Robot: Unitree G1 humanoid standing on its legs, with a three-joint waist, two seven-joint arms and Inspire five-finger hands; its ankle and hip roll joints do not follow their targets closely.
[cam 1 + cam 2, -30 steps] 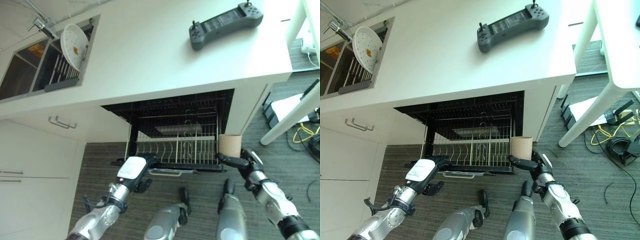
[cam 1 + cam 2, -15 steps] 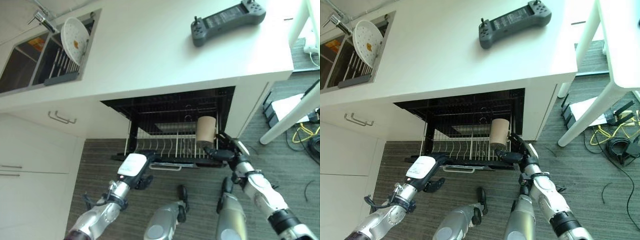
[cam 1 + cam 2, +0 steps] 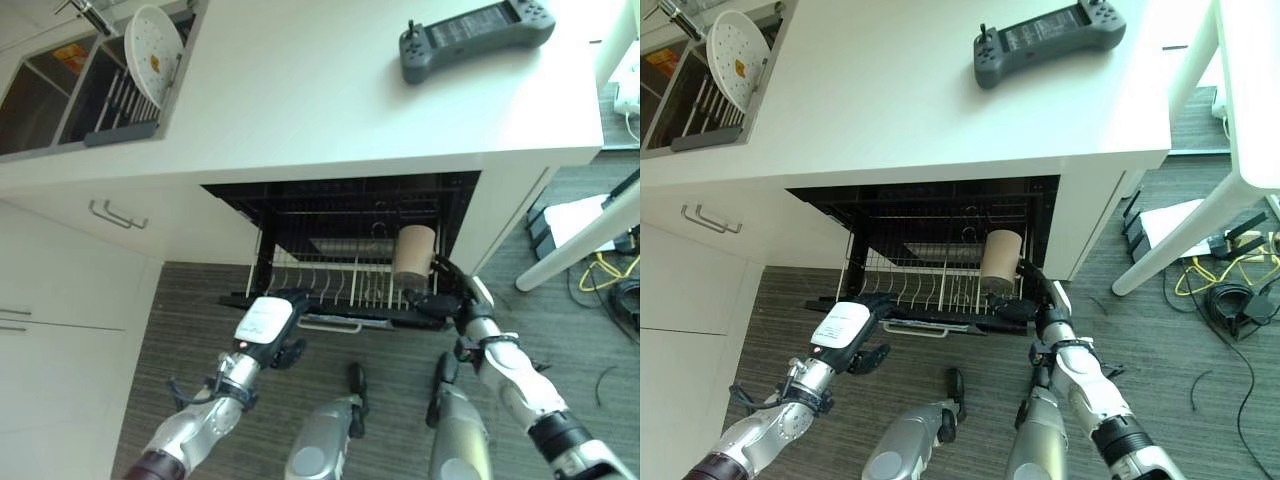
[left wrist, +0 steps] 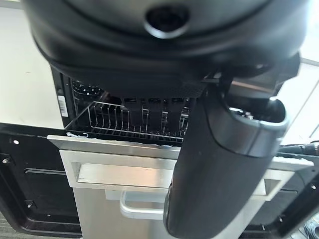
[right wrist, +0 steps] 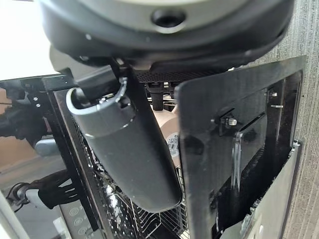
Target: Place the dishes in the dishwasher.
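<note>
Over the pulled-out black wire dishwasher rack (image 3: 350, 295), the right hand (image 3: 452, 300) holds a tan cylindrical cup (image 3: 413, 256) tipped over, one end facing the robot, fingers apparently curled round its base; it is seemingly not yet seated among the tines. At the rack's front left, the left hand (image 3: 268, 322) hovers with fingers loose, holding nothing. Up on the white counter (image 3: 320, 90), a white round plate (image 3: 155, 42) leans in the sink's drying rack (image 3: 115, 110), judged yet to load.

Beige cup (image 5: 167, 130) behind thumb (image 5: 129, 154)
</note>
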